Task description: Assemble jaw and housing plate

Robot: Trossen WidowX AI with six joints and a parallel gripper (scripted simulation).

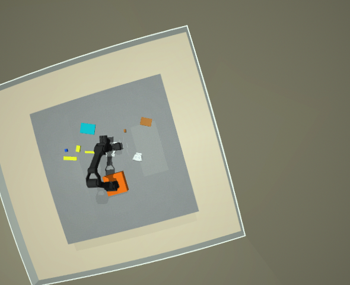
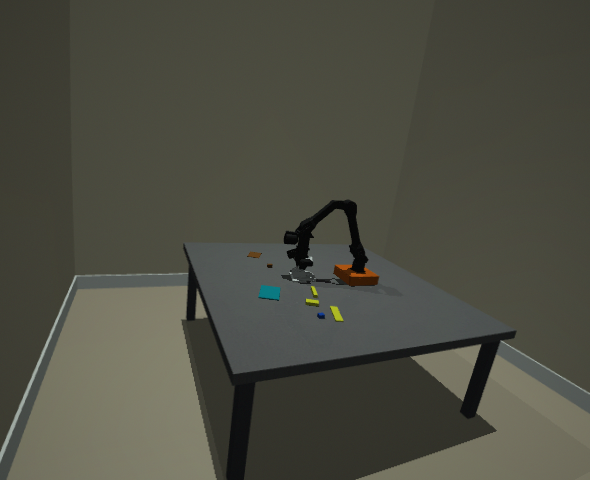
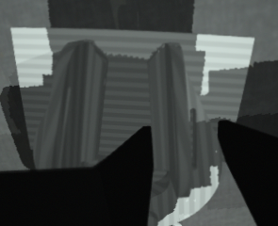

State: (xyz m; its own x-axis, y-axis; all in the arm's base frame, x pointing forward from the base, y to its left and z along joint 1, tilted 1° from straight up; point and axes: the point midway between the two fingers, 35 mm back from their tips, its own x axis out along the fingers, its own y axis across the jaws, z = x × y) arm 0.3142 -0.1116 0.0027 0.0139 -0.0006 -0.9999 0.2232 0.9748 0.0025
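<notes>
Although gripper (image 1: 110, 148) (image 2: 301, 265) (image 3: 184, 131) appeared to pinch right-hand white jaw (image 3: 171, 89), pin seating was unverifiable. Sideways drag on release could have unmeshed teeth, likely tilting plate later. Housing plate (image 1: 137, 157) (image 2: 310, 259) lay apart, toward worktop's (image 1: 169, 193) (image 2: 388, 320) right edge in top view.

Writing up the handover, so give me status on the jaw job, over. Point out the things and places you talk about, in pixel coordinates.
Hand (image 1: 110, 148) (image 2: 301, 268) (image 3: 184, 131) shut on one grey ribbed jaw (image 3: 169, 94); meshing, cannot tell. White two-holed plate (image 1: 137, 157) off to one side. Flat teal slab (image 1: 88, 129) (image 2: 269, 292) not in the way.
</notes>
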